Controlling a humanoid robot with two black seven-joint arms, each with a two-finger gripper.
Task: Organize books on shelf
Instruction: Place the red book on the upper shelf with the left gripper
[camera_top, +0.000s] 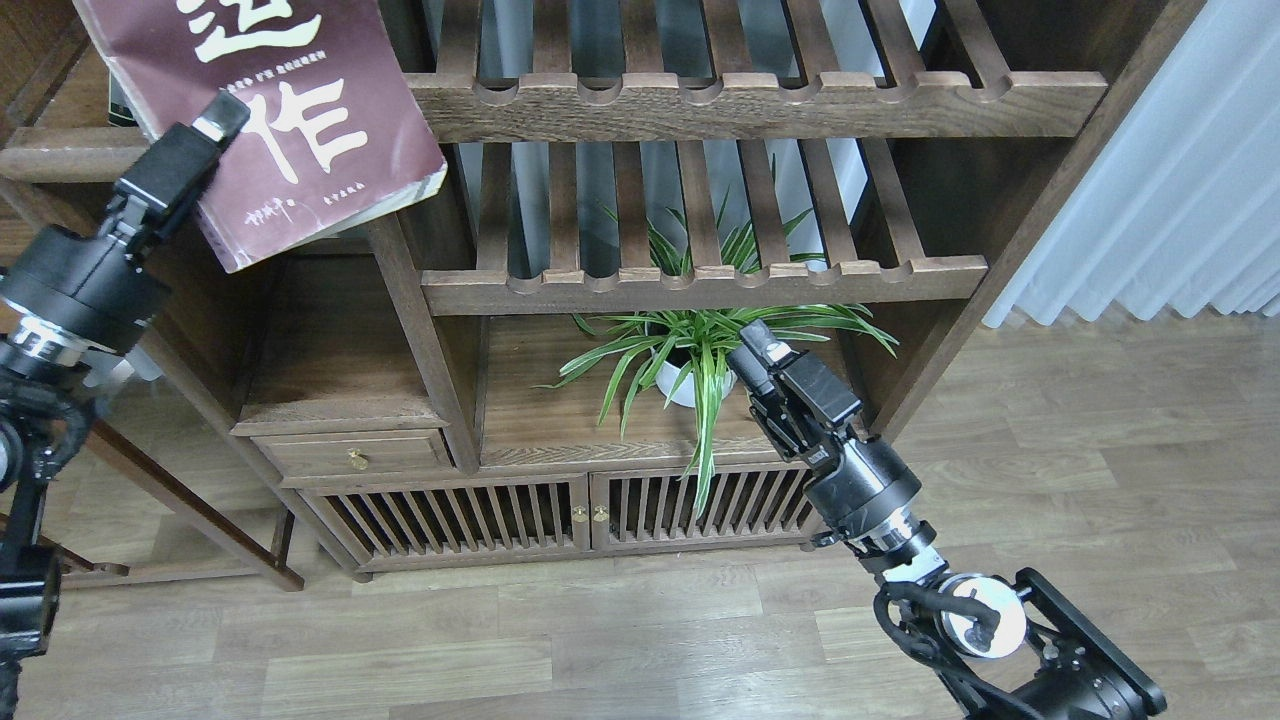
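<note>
My left gripper is shut on the thick maroon book with large white Chinese characters. It holds the book tilted at the top left, in front of the dark brown plank shelf. The book covers most of that shelf, so the other books are hidden except for a dark sliver of spine at its left edge. My right gripper hangs empty at the lower middle, in front of the potted plant; its fingers look close together, but I cannot tell their state.
Slatted racks with notched front rails fill the cabinet's middle and right. A spider plant in a white pot stands below them. A drawer and slatted cabinet doors are below. White curtains hang at the right.
</note>
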